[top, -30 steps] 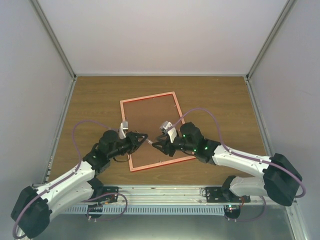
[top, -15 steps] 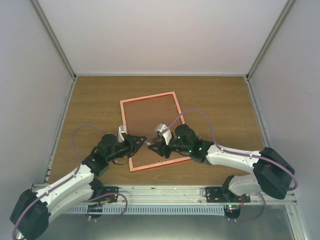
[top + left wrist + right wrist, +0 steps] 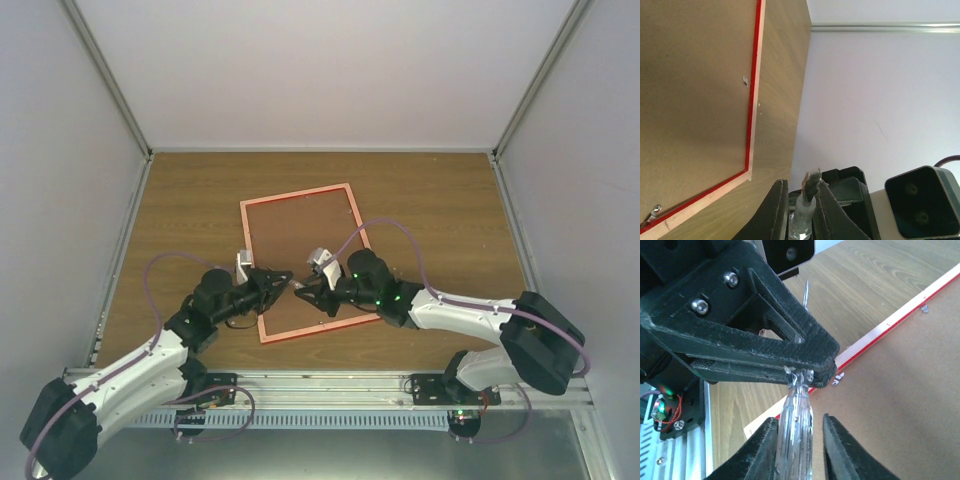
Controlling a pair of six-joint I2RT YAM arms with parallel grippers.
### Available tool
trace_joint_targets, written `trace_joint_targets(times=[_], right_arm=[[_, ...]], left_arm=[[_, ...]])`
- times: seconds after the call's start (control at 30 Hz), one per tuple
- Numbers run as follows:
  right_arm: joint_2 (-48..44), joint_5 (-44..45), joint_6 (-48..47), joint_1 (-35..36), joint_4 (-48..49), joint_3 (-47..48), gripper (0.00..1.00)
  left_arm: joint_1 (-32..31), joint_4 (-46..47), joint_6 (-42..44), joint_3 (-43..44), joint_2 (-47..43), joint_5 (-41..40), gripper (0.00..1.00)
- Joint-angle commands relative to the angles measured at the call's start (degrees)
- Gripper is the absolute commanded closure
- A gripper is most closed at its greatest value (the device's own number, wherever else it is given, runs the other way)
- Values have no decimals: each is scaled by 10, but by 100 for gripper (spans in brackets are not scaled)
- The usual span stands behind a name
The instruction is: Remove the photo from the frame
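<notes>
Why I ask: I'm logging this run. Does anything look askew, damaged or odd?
The frame lies back up, turned askew to the table edges. Over its near left part the left gripper pinches a clear tool lying between the fingers of the right gripper. No damage shows.

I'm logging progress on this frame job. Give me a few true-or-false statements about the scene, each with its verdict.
1. The frame lies back up on the table. True.
2. The photo lies loose beside the frame. False: only the brown backing board shows, inside the frame.
3. The left gripper and right gripper meet over the frame's near left part. True.
4. Nothing is between the right gripper's fingers. False: a clear tool handle sits between them.
</notes>
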Motion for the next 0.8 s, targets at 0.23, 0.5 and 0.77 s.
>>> trace_joint_targets(times=[0.23,0.5,0.77], right_arm=[[-5,9,-9,6,14,8,99],[-11,4,-3,-15,-54,24,99],[-6,8,-1,-48,-113,46,99]], left_arm=[[5,-7,22,-11,-13,-17,77],[57,-205,187,61,-23,-79,45],[107,-312,366,124,40,-141,35]])
